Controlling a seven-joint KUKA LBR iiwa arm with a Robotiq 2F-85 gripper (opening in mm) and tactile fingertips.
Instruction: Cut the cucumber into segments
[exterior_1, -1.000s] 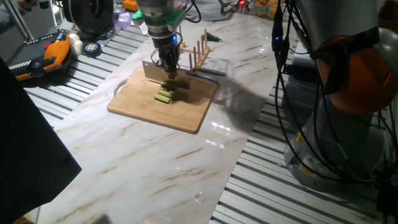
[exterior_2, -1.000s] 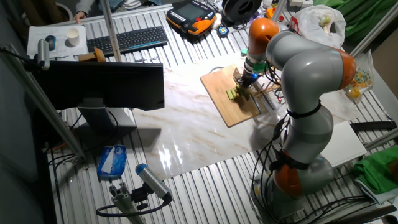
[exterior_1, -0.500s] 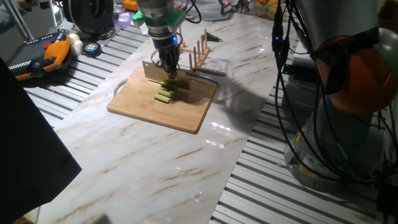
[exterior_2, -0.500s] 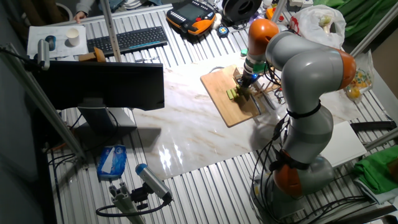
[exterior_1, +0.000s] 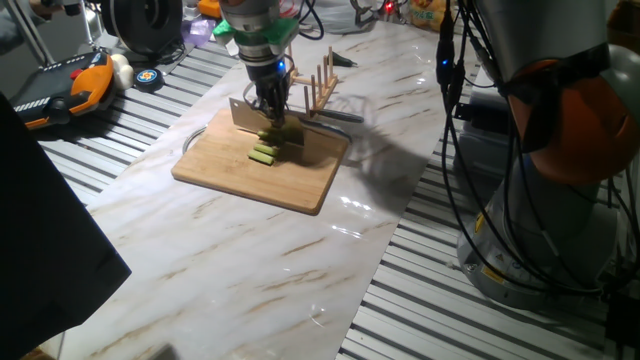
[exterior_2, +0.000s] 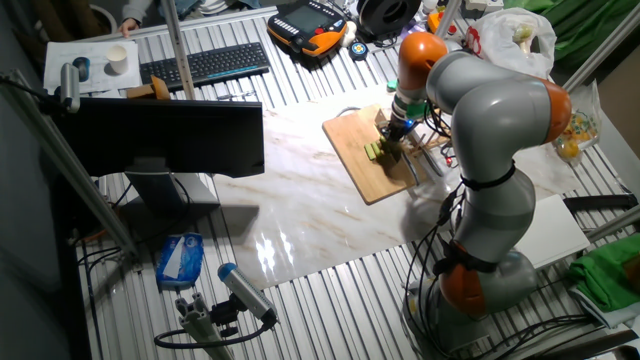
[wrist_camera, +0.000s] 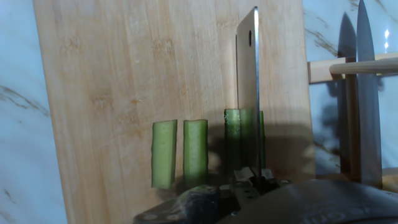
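Observation:
The cucumber lies on the wooden board, dark green with a pale inside. A cleaver blade stands edge-down on it, splitting it lengthwise. Two cut segments lie side by side just left of it. My gripper is shut on the cleaver's handle, directly above the cucumber. From the fixed view, the gripper points straight down over the green pieces on the board. In the other fixed view the gripper partly hides the cucumber.
A wooden knife rack stands right behind the board, and a second knife rests beside it. Farther off are an orange pendant, a keyboard and a monitor. The robot base rises at the right.

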